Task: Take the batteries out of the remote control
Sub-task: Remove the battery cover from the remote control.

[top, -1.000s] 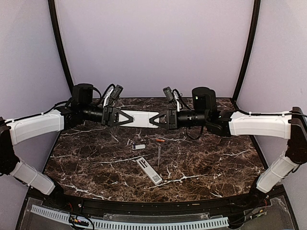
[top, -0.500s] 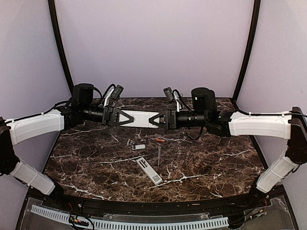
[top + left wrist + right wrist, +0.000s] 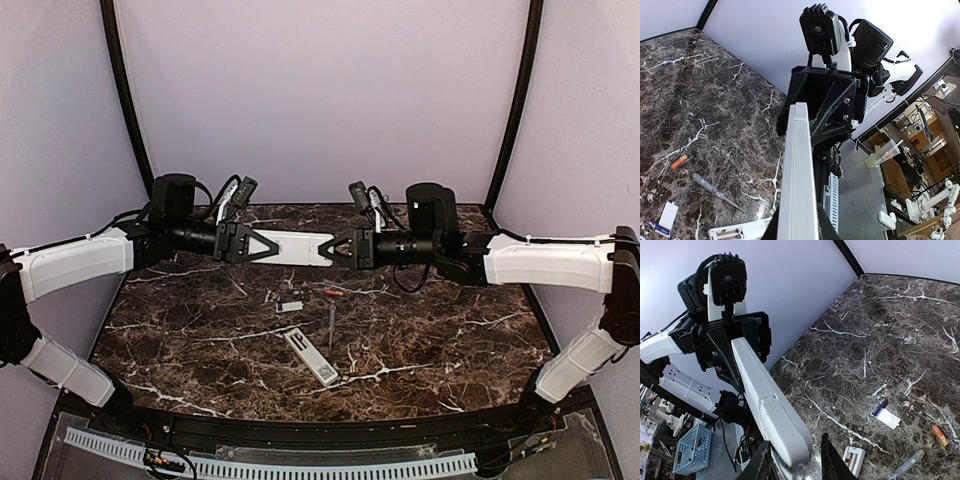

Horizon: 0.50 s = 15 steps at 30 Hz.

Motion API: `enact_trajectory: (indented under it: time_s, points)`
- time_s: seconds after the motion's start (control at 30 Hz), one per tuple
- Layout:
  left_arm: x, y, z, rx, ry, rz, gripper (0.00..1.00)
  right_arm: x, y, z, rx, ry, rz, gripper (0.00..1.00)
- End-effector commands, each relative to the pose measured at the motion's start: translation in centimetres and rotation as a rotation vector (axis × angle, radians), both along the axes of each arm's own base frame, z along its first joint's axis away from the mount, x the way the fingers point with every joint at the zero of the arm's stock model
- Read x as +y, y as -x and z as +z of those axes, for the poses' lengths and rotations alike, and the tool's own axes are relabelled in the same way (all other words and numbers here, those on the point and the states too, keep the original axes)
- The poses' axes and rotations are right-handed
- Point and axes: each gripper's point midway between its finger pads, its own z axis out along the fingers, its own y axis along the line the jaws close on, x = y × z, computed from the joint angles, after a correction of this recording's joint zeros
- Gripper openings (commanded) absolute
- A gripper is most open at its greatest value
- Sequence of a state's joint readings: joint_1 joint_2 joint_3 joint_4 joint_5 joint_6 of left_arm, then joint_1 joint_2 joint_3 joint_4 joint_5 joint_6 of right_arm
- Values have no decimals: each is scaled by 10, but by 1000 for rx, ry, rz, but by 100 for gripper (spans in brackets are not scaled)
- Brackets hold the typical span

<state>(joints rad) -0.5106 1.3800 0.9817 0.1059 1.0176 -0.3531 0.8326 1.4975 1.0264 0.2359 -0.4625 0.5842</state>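
At the left of the overhead view, my left gripper (image 3: 270, 246) is clamped on the left end of the white remote (image 3: 303, 247), holding it level above the marble table (image 3: 450, 340). The left wrist view shows the remote running away from the camera, with a dark finger pressed against each side.

At centre, below the held remote, the loose parts lie on the table. A small white cover plate (image 3: 290, 306) has a purple battery (image 3: 880, 406) lying against its edge. Just right of it is an orange-red battery (image 3: 334, 293), and a thin screwdriver (image 3: 331, 322) lies just below that cell. A second remote (image 3: 311, 356) lies at an angle lower in the frame. I cannot tell whether any cells remain inside the held remote.

To the right, my right gripper (image 3: 333, 249) sits at the remote's other end. Its jaws stand apart either side of the tip, and the right wrist view shows table between one finger and the casing.
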Motion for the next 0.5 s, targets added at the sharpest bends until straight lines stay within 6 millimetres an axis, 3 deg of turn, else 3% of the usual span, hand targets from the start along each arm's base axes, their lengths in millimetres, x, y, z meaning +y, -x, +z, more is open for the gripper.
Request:
enact_trajectory:
  time_s: [0.0, 0.47]
  points:
    - [0, 8, 24, -70, 28, -27, 0, -9, -8, -3, -1, 14, -54, 29]
    - [3, -4, 14, -76, -30, 45, 0, -4, -5, 5, 17, -31, -25, 19]
